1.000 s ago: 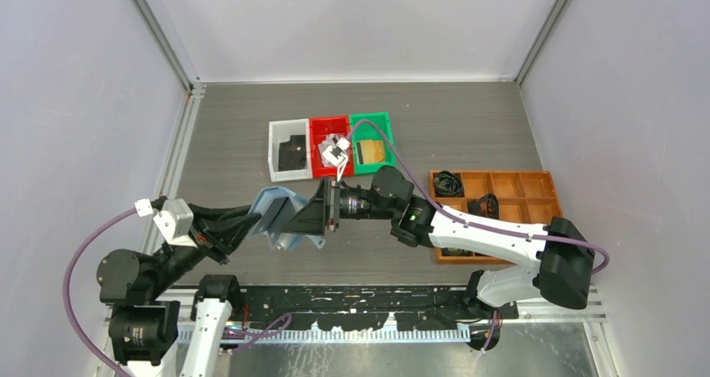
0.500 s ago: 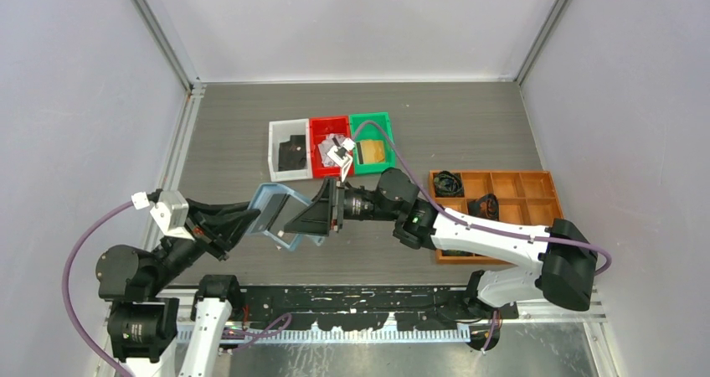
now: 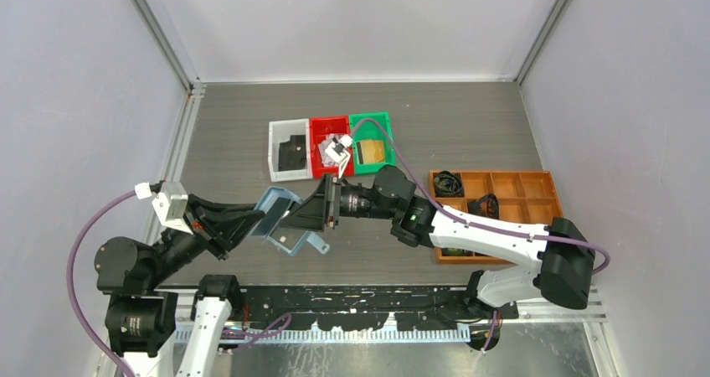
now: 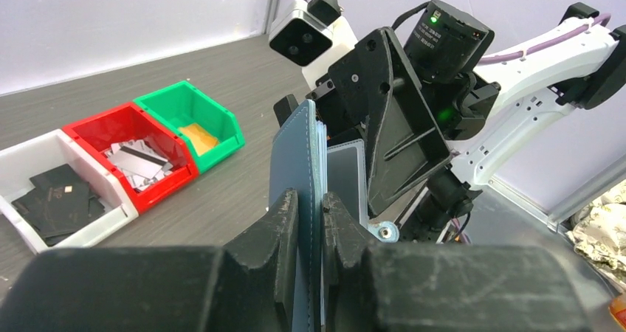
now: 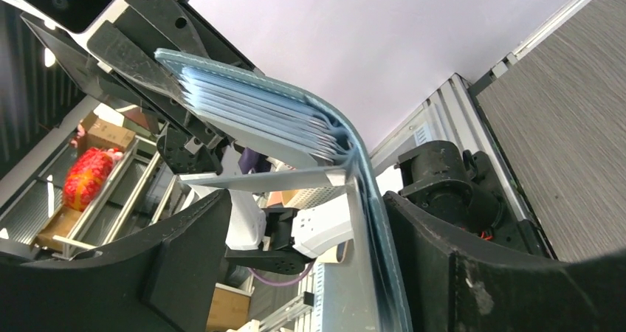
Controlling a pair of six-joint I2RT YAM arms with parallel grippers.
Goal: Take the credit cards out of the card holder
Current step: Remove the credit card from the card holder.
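The small blue leather-like folding card holder (image 3: 280, 218) hangs above the near left part of the grey ribbed tabletop (image 3: 460, 126), opened out like a book. My left claw (image 4: 310, 199) is pinched narrow on its dark blue outer cover, one finger on each face of the leather. The lighter blue inside, with its stacked slots, is turned toward my right claw (image 5: 347, 221). That claw's fingers stand wide apart, one on either side of the open flap; whether they touch it I cannot tell. Whether any card sits in the slots I cannot tell either.

Farther off, at the middle of the table, three small plastic bins stand side by side in a row. The white bin (image 3: 274, 155) on the left holds thin black cards (image 3: 293, 153). The red bin (image 3: 329, 120) holds silver-grey cards (image 4: 136, 161), and the green bin (image 3: 370, 116) on the right holds a gold card (image 3: 372, 152). At the right, a wooden compartment tray (image 3: 536, 186) holds coiled black cables (image 3: 448, 183).
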